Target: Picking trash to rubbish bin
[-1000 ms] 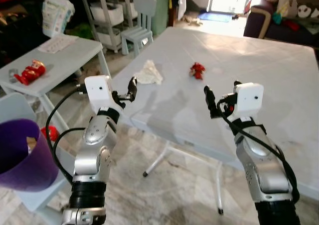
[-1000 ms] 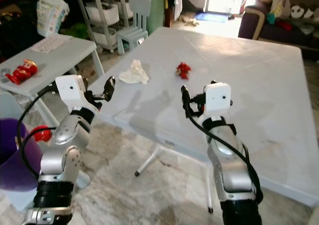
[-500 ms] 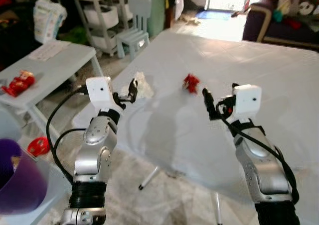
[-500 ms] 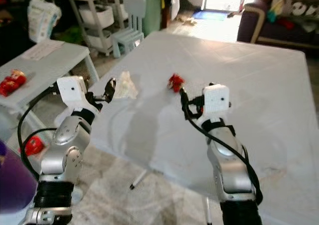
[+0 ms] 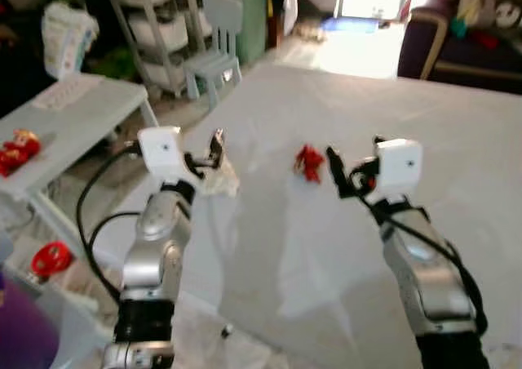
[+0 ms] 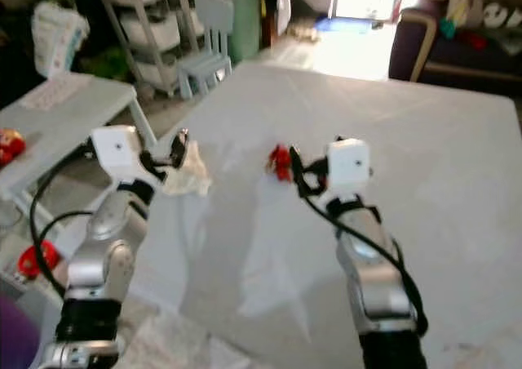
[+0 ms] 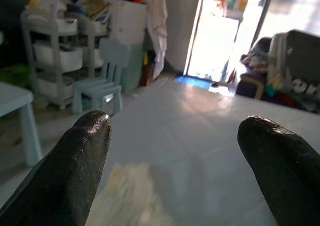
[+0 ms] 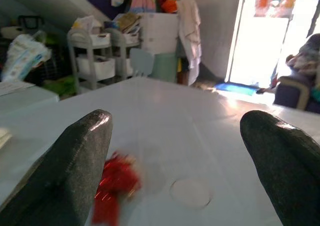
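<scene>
Step in hand, by judgement: approach to the trash, nothing yet picked up. Landmark: the large grey bench (image 5: pixel 457 140), bare over most of its top. Item one, red wrapper (image 5: pixel 309 162): crumpled, lying on the bench toward its middle, just ahead of the right gripper (image 5: pixel 336 170); in the right wrist view the red wrapper (image 8: pixel 114 188) sits low between the two black fingers (image 8: pixel 75 166), nearer one of them, not touched. Right gripper: held above the bench, fingers spread wide, holding nothing. Item two, white tissue (image 5: pixel 218 180): crumpled, lying on the bench near its left edge, just beside the left gripper (image 5: pixel 214 147); contact cannot be told from the blurred head views. In the left wrist view the white tissue (image 7: pixel 131 196) lies below and between the fingers. Left gripper: also wide open and empty. Off the bench to the left: a smaller side table (image 5: pixel 77 108) carrying a red toy (image 5: pixel 15 150). Next move, by judgement: lower an open gripper over its item until the fingers straddle it, then close; both items are light and crushable, so a shallow pinch may slip.
</scene>
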Tool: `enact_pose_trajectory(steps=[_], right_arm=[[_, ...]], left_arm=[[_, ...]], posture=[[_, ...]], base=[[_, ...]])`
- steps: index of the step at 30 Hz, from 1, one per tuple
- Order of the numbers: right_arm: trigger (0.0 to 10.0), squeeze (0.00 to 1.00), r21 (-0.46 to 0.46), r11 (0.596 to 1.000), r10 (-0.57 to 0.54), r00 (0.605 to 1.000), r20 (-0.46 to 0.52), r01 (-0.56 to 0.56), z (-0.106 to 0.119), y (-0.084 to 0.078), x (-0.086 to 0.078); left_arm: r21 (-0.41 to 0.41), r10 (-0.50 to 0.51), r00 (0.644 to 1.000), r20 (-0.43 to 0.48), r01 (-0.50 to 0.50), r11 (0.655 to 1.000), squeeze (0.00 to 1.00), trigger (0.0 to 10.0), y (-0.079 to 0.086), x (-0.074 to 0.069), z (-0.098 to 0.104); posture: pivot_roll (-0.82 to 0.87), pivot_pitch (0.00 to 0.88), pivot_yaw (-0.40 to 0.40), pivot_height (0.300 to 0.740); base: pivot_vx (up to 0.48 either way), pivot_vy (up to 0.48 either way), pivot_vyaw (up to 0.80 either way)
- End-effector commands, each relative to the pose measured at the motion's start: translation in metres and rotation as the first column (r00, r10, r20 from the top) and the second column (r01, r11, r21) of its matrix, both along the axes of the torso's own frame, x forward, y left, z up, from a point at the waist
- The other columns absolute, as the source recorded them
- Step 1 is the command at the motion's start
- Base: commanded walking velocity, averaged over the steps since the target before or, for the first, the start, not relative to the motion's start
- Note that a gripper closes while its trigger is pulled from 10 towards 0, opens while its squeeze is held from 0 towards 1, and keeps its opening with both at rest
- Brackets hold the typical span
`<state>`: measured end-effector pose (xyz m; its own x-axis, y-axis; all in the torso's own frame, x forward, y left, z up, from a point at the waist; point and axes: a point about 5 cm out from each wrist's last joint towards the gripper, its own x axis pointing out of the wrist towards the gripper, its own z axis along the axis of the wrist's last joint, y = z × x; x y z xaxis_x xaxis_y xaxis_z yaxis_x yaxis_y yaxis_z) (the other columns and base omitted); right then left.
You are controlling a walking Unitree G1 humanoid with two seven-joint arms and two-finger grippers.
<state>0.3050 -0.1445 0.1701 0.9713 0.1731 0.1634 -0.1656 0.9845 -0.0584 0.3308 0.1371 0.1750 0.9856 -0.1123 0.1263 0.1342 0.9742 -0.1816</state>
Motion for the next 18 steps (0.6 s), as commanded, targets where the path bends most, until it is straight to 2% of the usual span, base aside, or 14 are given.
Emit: enact_pose_trajectory(steps=[1,10,18], right_arm=[[10.0,0.00,0.007,0.999,0.034,0.999,0.014,-0.034,0.004,0.008,0.000],[10.0,0.00,0.002,0.999,0.035,0.999,0.011,-0.035,0.005,0.006,-0.002],[10.0,0.00,-0.011,0.999,0.032,0.999,0.007,-0.032,0.005,0.002,-0.006]], left_arm=[[0.007,0.031,1.000,-0.002,-0.031,0.999,0.00,10.0,0.008,0.000,0.000],[0.028,0.053,0.997,-0.060,-0.051,0.998,0.00,10.0,0.011,0.005,-0.013],[0.025,0.047,0.994,-0.101,-0.045,0.999,0.00,10.0,0.005,0.014,-0.023]], posture=[[-0.03,0.067,0.016,0.740],[-0.04,0.073,0.013,0.740],[-0.06,0.082,0.008,0.740]], base=[[0.000,0.000,0.00],[0.000,0.000,0.00],[0.000,0.000,0.00]])
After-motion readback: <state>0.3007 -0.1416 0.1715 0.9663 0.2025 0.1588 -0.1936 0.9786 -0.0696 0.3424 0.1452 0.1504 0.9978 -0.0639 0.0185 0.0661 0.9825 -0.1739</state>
